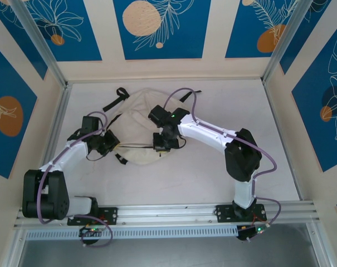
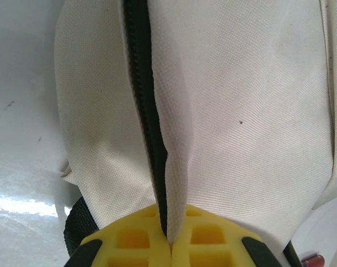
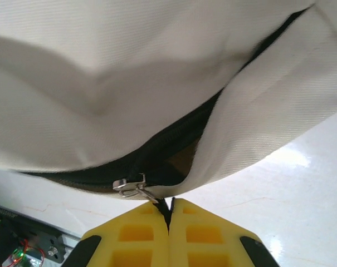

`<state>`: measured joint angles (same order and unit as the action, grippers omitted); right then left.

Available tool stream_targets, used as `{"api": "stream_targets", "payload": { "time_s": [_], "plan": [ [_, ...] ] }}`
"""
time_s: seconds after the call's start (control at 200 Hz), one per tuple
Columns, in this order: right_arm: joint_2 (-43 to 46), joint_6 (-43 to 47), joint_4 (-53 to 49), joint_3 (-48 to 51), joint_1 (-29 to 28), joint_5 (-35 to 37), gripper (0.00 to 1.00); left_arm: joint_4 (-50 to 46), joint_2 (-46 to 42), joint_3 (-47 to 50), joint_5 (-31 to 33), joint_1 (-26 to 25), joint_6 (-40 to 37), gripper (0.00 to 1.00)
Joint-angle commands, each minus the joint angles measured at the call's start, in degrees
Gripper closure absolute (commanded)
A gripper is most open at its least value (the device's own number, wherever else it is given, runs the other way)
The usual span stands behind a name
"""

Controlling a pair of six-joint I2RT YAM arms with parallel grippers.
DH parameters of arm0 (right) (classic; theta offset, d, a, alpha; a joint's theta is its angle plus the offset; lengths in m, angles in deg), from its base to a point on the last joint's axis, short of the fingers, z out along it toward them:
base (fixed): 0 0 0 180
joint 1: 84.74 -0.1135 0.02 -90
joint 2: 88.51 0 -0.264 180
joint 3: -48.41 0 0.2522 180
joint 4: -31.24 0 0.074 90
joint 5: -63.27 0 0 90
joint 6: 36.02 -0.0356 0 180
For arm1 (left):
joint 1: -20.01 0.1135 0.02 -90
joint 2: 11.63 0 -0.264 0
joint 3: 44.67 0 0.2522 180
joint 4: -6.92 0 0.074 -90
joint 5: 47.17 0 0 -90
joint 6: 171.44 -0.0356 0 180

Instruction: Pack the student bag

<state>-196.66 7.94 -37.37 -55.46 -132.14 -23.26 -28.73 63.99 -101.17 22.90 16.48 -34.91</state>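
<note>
I am bending both arms inward, my left pincer (image 1: pixel 104 143) clamping the student bag's (image 1: pixel 136 118) zip seam and my right pincer (image 1: pixel 161 143) pinching its zip pull (image 3: pixel 135 188). The bag is lying flat between them, its length running beyond them and its straps farthest off.

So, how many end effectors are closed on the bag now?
2. The left end effector pinches cloth of the student bag beside its black zip; the right end effector pinches the zip right by the metal slider.
</note>
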Motion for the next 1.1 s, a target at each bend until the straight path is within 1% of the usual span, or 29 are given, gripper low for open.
{"api": "stream_targets", "payload": {
  "time_s": [0.0, 0.06, 0.125, 0.19, 0.32, 0.4, 0.455, 0.5, 0.61, 0.69, 0.755, 0.895, 1.005, 1.055, 1.095],
  "plan": [
    [-0.1, -0.7, -9.4, 2.5, 2.6, 4.9, 1.0, -1.5, 0.3, -1.4, 7.6, 3.3, -2.1, 1.0],
    [-0.1, 0.3, -7.7, 2.4, 2.2, 3.1, 1.0, -2.3, -0.1, -2.0, 7.6, 3.5, -2.4, 1.0],
    [-0.3, 3.1, -4.3, 1.8, 1.2, -1.7, 1.0, -3.6, -0.7, -2.7, 7.5, 3.6, -2.2, 1.0],
    [-1.3, 5.0, -1.0, 0.2, -0.4, -6.8, 1.0, -5.2, -1.5, -3.4, 7.4, 3.8, -2.0, 0.87],
    [-5.5, 7.2, 3.6, -5.3, -3.8, -15.2, 1.0, -9.4, -4.3, -4.3, 8.2, 3.8, -1.7, 0.55],
    [-8.5, 7.2, 5.6, -9.2, -5.4, -18.5, 1.0, -11.7, -6.3, -4.2, 8.2, 3.8, -1.4, 0.42],
    [-10.4, 7.0, 7.0, -11.7, -6.1, -20.3, 1.0, -12.9, -7.7, -3.8, 7.7, 3.8, -1.0, 0.36],
    [-12.0, 6.5, 7.8, -13.5, -6.5, -20.8, 1.0, -13.6, -8.7, -3.2, 7.2, 3.8, -0.3, 0.33],
    [-15.5, 5.8, 7.8, -18.0, -7.0, -21.2, 1.0, -12.6, -10.5, -0.7, 3.4, 3.8, 1.9, 0.3],
    [-16.8, 5.5, 8.0, -19.8, -7.2, -21.5, 1.0, -9.2, -11.3, 1.4, -1.5, 3.8, 3.9, 0.29],
    [-17.2, 5.3, 8.0, -20.3, -7.3, -21.7, 1.0, -6.0, -11.4, 2.7, -4.5, 3.7, 4.9, 0.28],
    [-17.2, 5.1, 7.8, -20.0, -7.4, -21.9, 1.0, -0.5, -9.3, 3.3, -8.6, 3.3, 5.9, 0.3],
    [-17.0, 5.2, 7.6, -19.9, -7.6, -22.3, 1.0, 1.8, -6.4, 3.3, -8.7, 2.5, 6.6, 0.36],
    [-17.0, 5.2, 7.3, -19.9, -7.6, -22.2, 1.0, 3.1, -5.6, 3.5, -7.8, 2.3, 7.1, 0.43],
    [-16.8, 5.0, 7.0, -19.9, -7.6, -21.9, 1.0, 4.0, -5.0, 3.8, -7.6, 2.2, 7.5, 0.47]
  ]
}}
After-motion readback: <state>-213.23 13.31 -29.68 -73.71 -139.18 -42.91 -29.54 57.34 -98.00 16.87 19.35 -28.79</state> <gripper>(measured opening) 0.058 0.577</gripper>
